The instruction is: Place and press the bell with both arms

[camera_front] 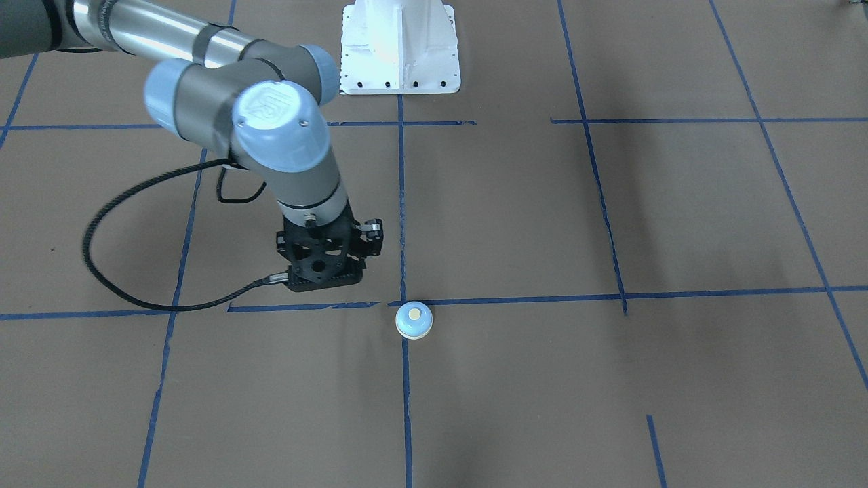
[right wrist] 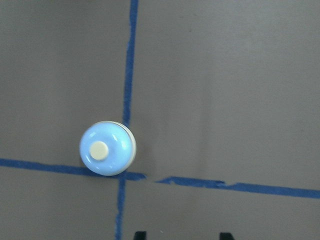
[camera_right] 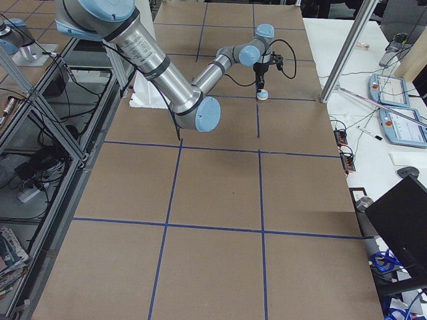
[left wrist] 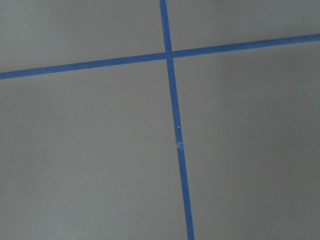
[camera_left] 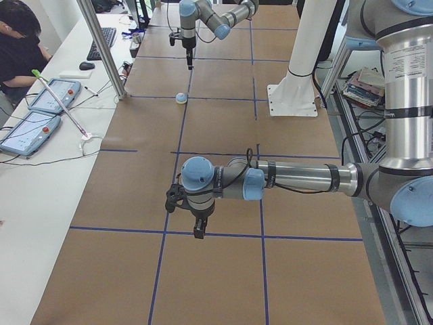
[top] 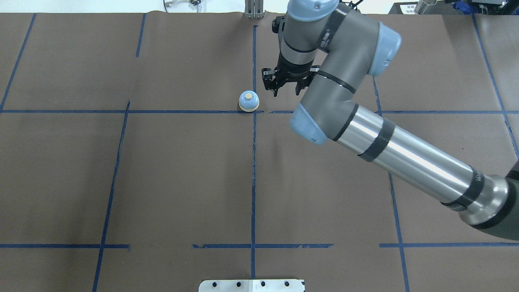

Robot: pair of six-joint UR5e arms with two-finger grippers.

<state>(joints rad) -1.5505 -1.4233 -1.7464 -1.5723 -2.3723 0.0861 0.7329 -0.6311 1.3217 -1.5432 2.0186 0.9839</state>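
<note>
The bell [camera_front: 414, 320] stands upright on the brown paper at a crossing of blue tape lines, with its light blue dome and cream button; it also shows in the overhead view [top: 248, 101] and the right wrist view [right wrist: 107, 149]. My right gripper [top: 286, 92] hangs above the table beside the bell, apart from it, open and empty; two fingertips [right wrist: 140, 234] show wide apart at the bottom edge of the right wrist view. My left gripper [camera_left: 197, 231] shows only in the exterior left view, far from the bell, pointing down; I cannot tell if it is open or shut.
The white bolted pedestal [camera_front: 400, 47] stands at the robot's side of the table. Blue tape lines [left wrist: 172, 100] grid the brown paper. An operator [camera_left: 17, 40] sits at a side table with tablets, and a metal pole [camera_left: 101, 47] rises by the table's edge.
</note>
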